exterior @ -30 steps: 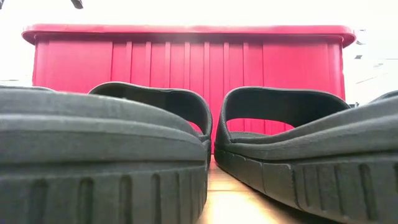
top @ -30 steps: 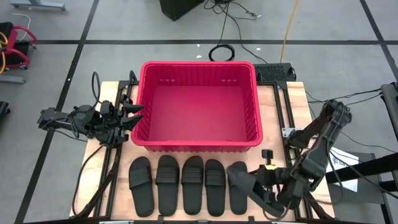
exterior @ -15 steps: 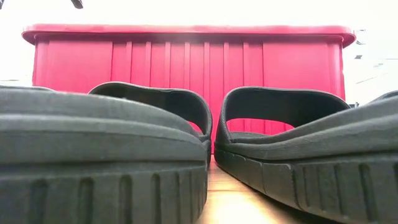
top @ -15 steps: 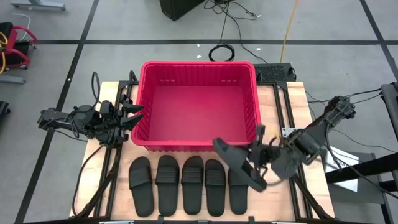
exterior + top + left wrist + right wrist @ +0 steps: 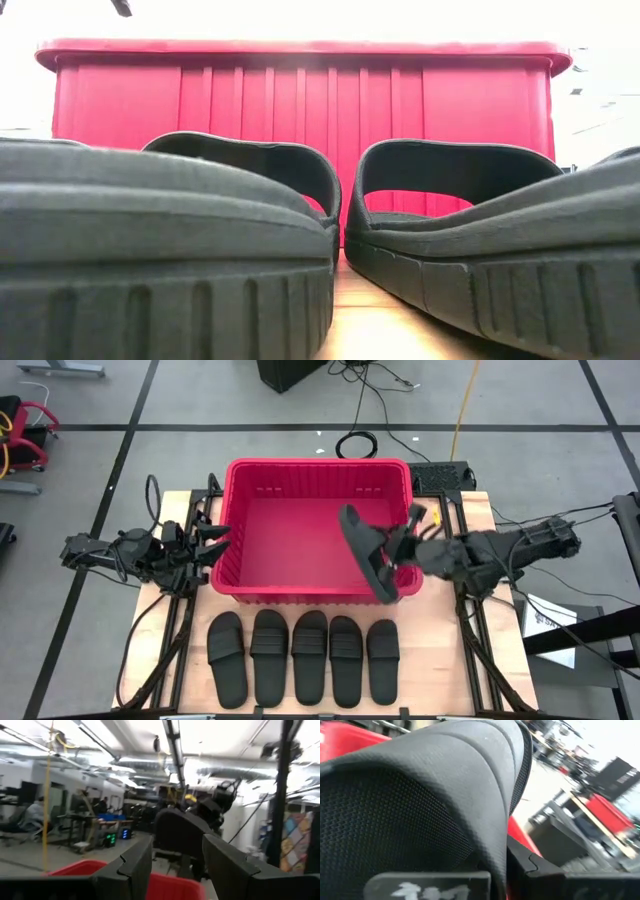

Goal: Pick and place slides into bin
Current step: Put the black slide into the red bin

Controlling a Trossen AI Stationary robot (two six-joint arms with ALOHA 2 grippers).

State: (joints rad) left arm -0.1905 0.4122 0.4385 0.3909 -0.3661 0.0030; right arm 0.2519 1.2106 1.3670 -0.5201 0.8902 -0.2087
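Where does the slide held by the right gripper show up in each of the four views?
High view: the held slide hangs over the right side of the red bin, in the right gripper.
Low view: not in it.
Left wrist view: dark shape at centre, above the bin's rim.
Right wrist view: fills the left and middle of the picture.
Shared landmark: the red bin.

The lifted slide point(image 5: 368, 552) hides the right gripper's point(image 5: 400, 550) fingertips and, apparently, part of the bin's point(image 5: 315, 466) near wall.

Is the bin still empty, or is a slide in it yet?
Empty: the bin shows bare red floor; the right gripper holds one slide over its right side.
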